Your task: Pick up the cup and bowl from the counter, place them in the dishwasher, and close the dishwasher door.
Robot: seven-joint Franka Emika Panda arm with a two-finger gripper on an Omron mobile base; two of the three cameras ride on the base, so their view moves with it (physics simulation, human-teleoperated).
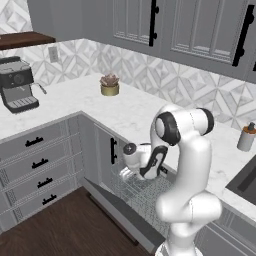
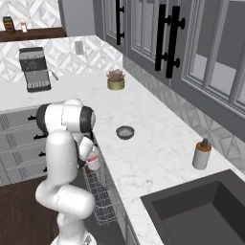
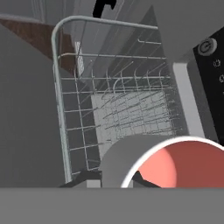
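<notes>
My gripper is shut on the cup, a light grey cup with a salmon-red inside, roughly upright. It hangs just above the silver wire rack of the open dishwasher. From the right base view the cup shows under my hand, beside the counter's front edge. The dishwasher door is dropped down flat toward the floor. The dark grey bowl sits upright on the white counter, a little beyond and to the right of my arm.
A coffee machine stands on the far left stretch of counter. A potted plant is by the back wall and a pump bottle is near the dark sink. Grey drawers flank the dishwasher on the left.
</notes>
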